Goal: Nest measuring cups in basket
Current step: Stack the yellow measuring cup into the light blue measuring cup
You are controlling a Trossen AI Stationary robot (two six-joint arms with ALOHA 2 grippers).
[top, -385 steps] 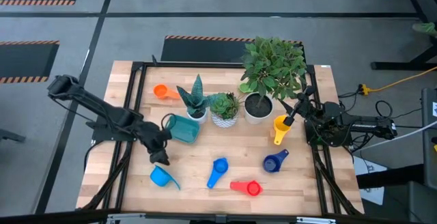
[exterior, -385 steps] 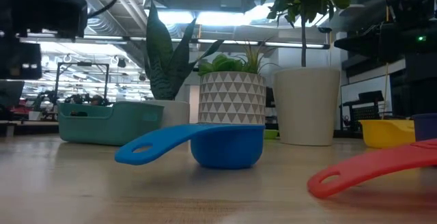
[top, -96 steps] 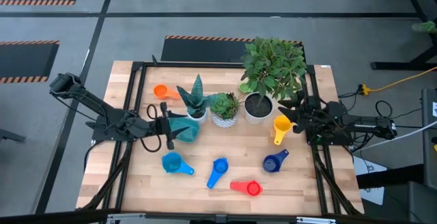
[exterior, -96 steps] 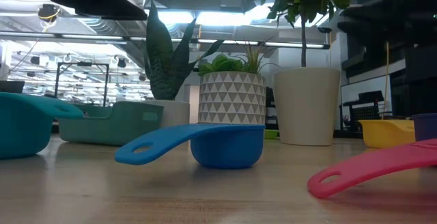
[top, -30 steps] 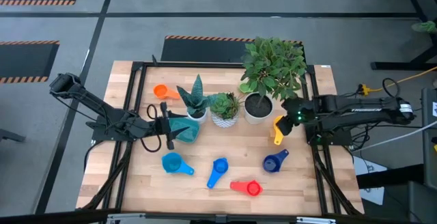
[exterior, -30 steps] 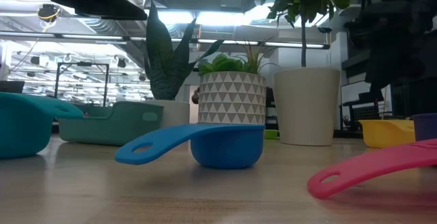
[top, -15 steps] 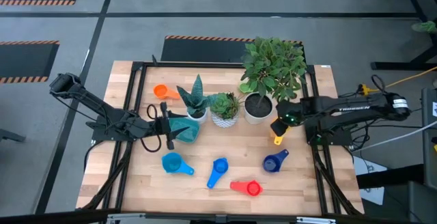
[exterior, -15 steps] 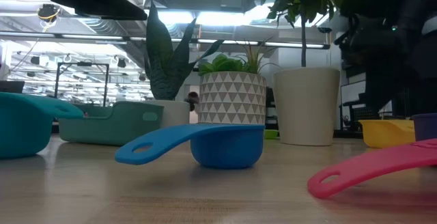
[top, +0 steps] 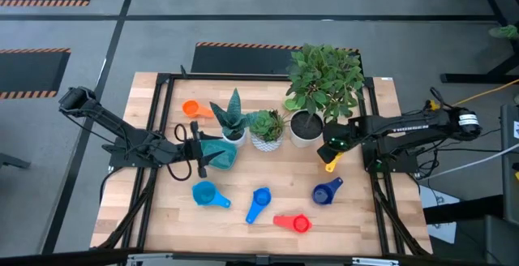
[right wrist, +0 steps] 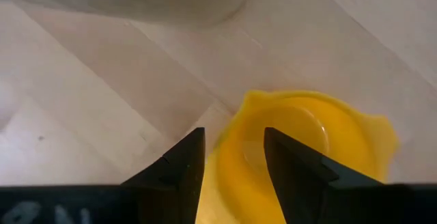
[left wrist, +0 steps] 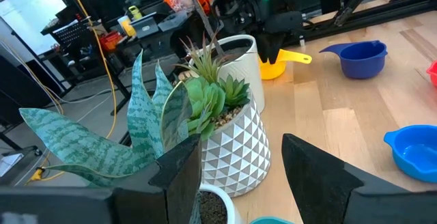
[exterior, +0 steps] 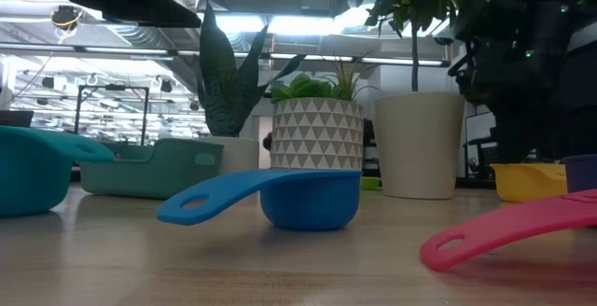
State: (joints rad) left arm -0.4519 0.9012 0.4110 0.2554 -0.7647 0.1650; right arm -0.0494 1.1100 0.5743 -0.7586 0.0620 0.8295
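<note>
Orange cup [top: 190, 108]: you've got bright orange here, plain.
Yellow cup [right wrist: 300, 149]: solid yellow, filling your right wrist view.
Light blue cup [top: 204, 193]: pale blue, no markings.
Blue cup [exterior: 308, 197]: your mid blue, glossy.
Navy cup [top: 323, 192]: dark blue.
Red cup [top: 295, 222]: you see red, pinkish in the low view.
Basket [exterior: 149, 166]: teal-green.
Middle pot [left wrist: 240, 152]: white, with a triangle pattern.
Table [top: 243, 177]: light wood planks for you.
Left hand [left wrist: 242, 173]: black.
Right hand [right wrist: 229, 162]: black.
</note>
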